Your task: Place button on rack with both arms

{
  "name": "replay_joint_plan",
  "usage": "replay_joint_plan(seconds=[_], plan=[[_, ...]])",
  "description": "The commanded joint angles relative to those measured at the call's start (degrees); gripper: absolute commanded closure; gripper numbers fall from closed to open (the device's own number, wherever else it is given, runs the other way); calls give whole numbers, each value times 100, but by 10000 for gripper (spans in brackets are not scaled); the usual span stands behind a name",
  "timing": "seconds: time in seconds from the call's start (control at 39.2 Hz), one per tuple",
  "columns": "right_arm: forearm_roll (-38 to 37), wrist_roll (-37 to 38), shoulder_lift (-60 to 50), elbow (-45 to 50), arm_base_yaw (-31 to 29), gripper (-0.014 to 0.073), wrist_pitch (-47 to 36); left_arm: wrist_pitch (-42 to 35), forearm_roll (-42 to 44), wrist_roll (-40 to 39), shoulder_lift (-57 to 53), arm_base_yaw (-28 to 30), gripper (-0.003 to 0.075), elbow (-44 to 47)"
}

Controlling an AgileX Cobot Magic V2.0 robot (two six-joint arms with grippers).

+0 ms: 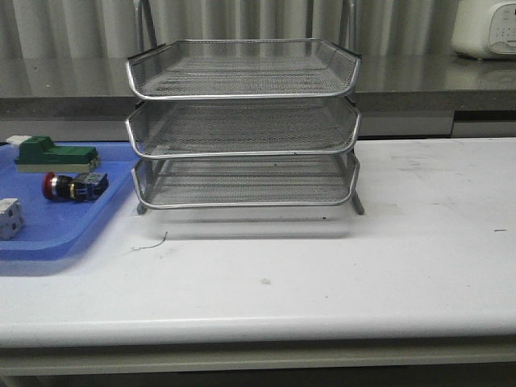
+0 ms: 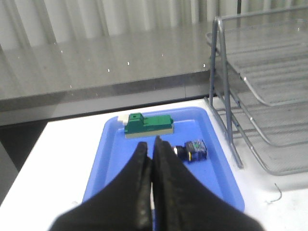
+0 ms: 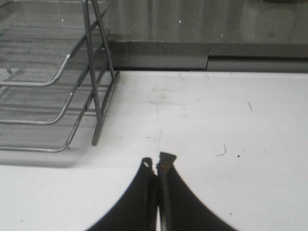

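White tabletop (image 1: pixel 322 266) carries the rack (image 1: pixel 242 121) and a blue tray (image 2: pixel 110 159) where the button (image 1: pixel 72 186) lies on its side, so we should part the left end effector (image 2: pixel 153 153), now pressed together above the tray, before descending, while our right end effector (image 3: pixel 158 166) hovers closed beside the rack.

A lab bench: white table (image 1: pixel 419 242), grey counter (image 1: pixel 64 81), pale curtain (image 1: pixel 81 24) behind.

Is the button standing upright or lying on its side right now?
On its side. The button lies in the blue tray, red cap pointing left, black body right, beside the green block.
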Motion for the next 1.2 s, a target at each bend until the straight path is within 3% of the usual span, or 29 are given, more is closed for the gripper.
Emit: replay_joint_plan(seconds=[0.0, 0.08, 0.15, 0.28, 0.36, 0.41, 0.59, 0.82, 1.0, 1.17], plan=[[176, -10, 286, -222, 23, 650, -385, -381, -11, -61, 300, 3, 738, -258], [187, -10, 314, -222, 23, 603, -367, -295, -11, -61, 320, 3, 731, -258], [187, -10, 314, -222, 23, 459, -367, -294, -11, -61, 320, 3, 650, -258], [187, -10, 326, -222, 23, 185, -367, -294, -11, -61, 320, 3, 345, -245], [267, -10, 326, -222, 23, 79, -367, -280, -11, -61, 320, 3, 162, -245], [404, -10, 349, -222, 23, 53, -362, -280, -11, -61, 320, 3, 102, -245], [1232, -10, 1272, -347, 23, 59, -406, -280, -11, -61, 320, 3, 91, -245], [2227, -130, 3330, -960, 41, 59, -592, -290, -11, -61, 320, 3, 91, -245], [3174, -793, 4700, -1638, 301, 63, -630, -290, -11, -61, 320, 3, 91, -245], [4493, -1895, 5725, -2369, 554, 121, -161, -290, -11, -61, 320, 3, 91, -245]])
